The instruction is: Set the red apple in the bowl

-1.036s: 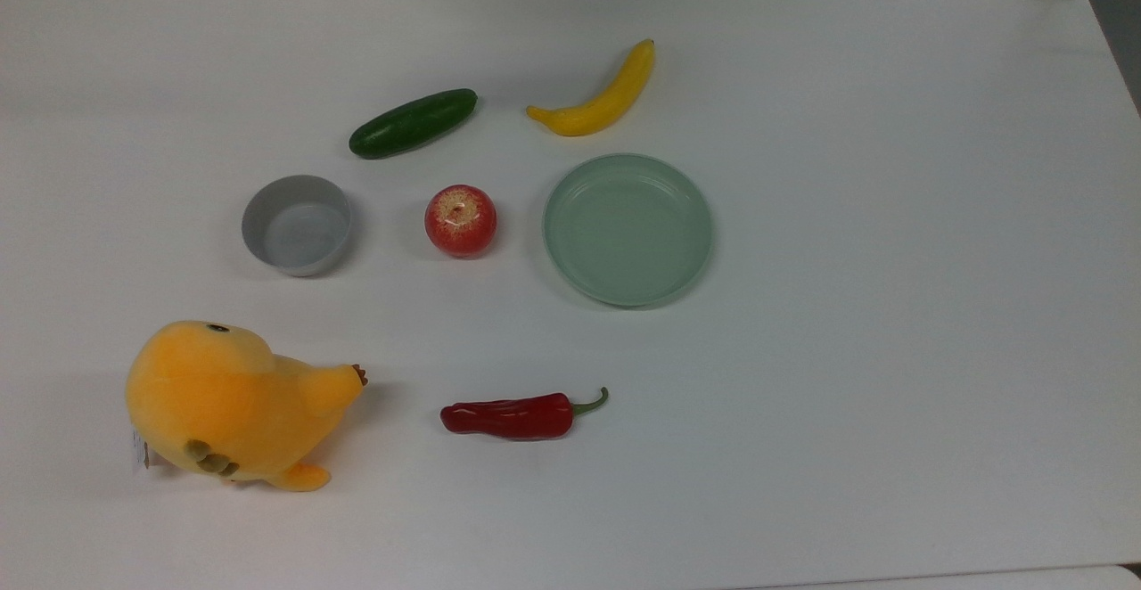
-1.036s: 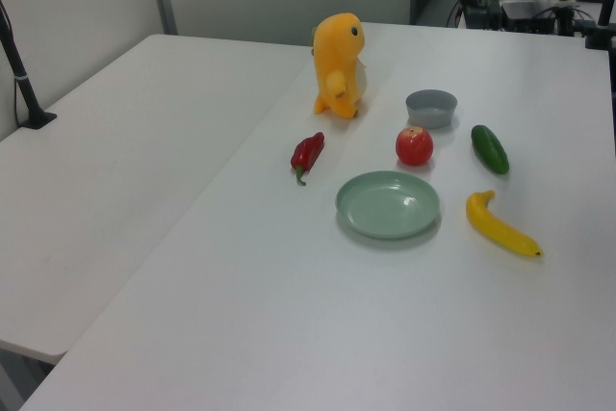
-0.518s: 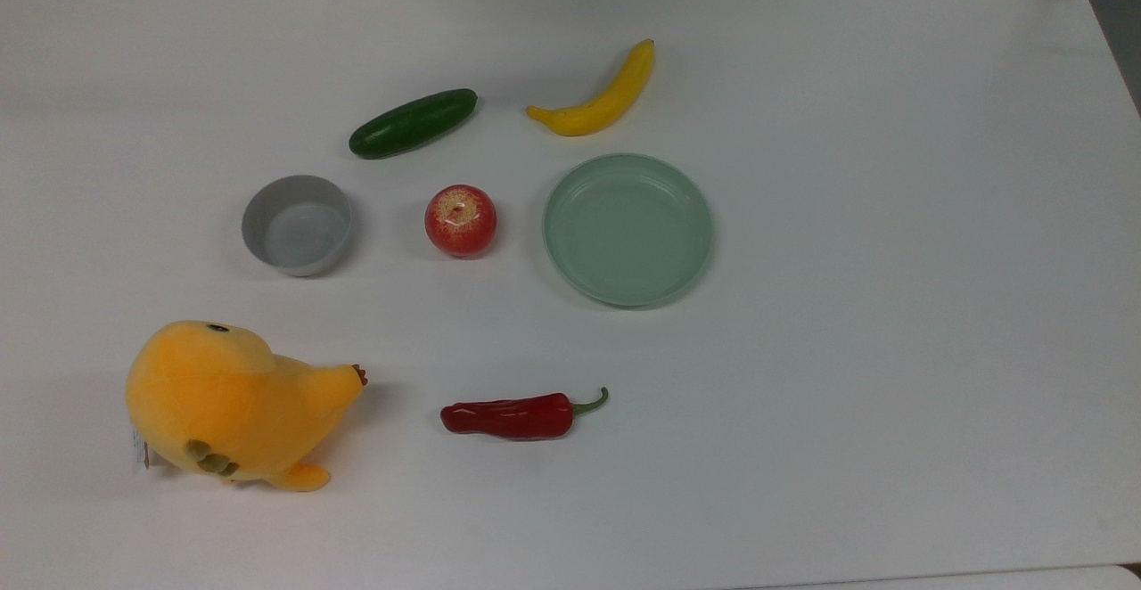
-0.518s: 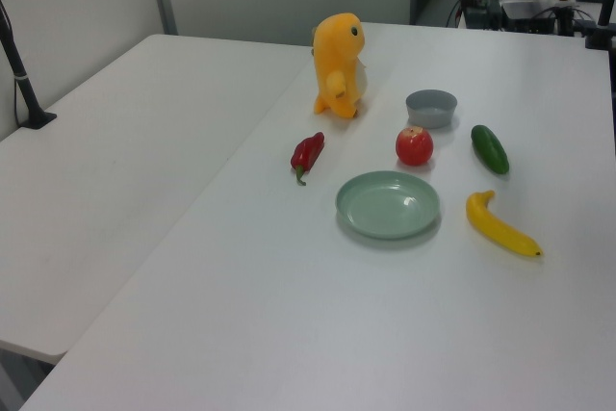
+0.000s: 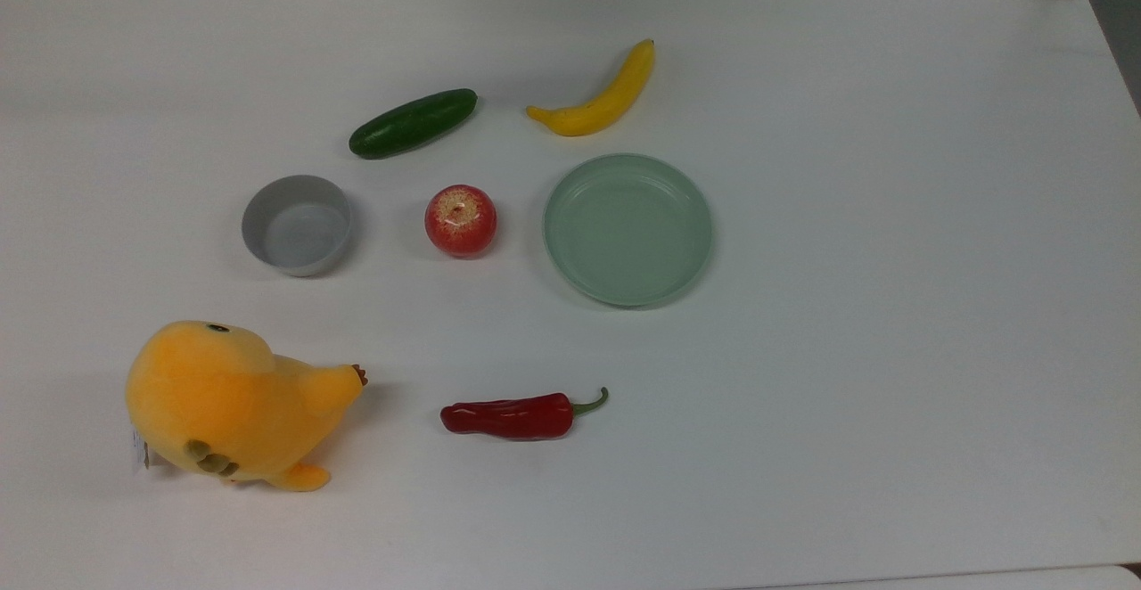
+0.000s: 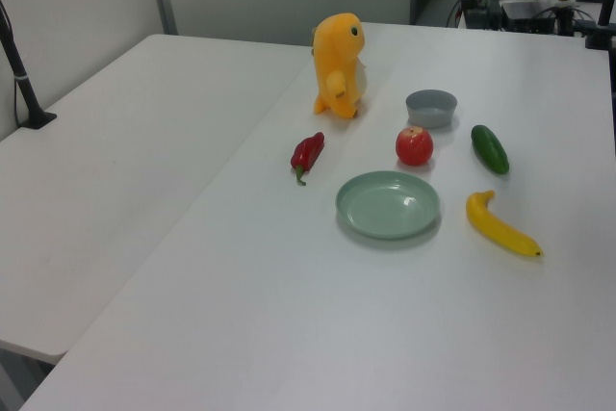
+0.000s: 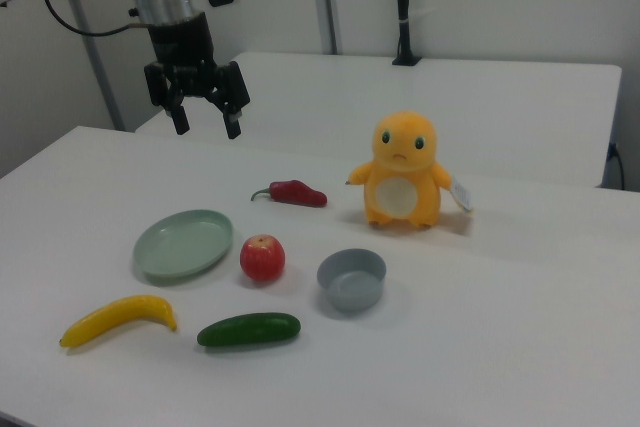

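- Red apple [image 5: 461,221] sits on the white table [image 5: 891,305] between the grey bowl [image 5: 296,225] and green plate [image 5: 627,229]
- Gripper [image 7: 205,119] hangs above the table, fingers spread apart, holding nothing

A white bench [image 5: 891,305] carries several loose things. A pale green plate [image 5: 628,230] lies flat near its middle. In the top view, a yellow banana [image 5: 599,95] lies just above the plate, curved, and a dark green cucumber [image 5: 413,123] lies to the top view's left of the banana, apart from it. A long red chili pepper [image 5: 515,416] with a green stem lies below the plate, well apart. An orange plush toy [image 5: 227,403] stands at the top view's lower left; in the right view it sits upright [image 7: 405,171], facing the camera, with the pepper [image 7: 292,192] just beside it. A second white bench [image 6: 106,180] adjoins on the left view's left, with a black pole [image 6: 19,69] standing on it.
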You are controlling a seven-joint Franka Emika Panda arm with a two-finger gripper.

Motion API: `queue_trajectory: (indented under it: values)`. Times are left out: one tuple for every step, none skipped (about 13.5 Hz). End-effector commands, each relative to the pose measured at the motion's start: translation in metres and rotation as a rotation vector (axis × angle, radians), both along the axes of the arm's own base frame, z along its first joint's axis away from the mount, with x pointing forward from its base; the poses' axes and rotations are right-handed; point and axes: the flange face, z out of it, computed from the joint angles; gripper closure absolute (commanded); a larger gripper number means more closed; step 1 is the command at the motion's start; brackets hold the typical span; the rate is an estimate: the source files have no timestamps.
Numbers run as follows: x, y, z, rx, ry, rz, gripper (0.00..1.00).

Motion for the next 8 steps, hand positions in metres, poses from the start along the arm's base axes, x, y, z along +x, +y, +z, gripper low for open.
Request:
queue_trajectory:
  values:
    - [-0.007,0.002,-0.007,0.010,-0.002,0.019,0.00]
    - [-0.014,0.003,-0.011,0.008,0.011,0.023,0.00]
    - [-0.024,0.004,-0.014,0.007,0.017,0.040,0.00]
    - [-0.034,0.004,-0.014,0.007,0.001,0.053,0.00]
    - [-0.043,0.004,-0.015,0.006,-0.013,0.053,0.00]
    - [-0.047,0.004,-0.014,0.006,-0.016,0.055,0.00]
    - [-0.046,0.005,-0.015,0.006,-0.016,0.057,0.00]
    - [-0.042,0.005,-0.017,0.007,-0.034,0.059,0.00]
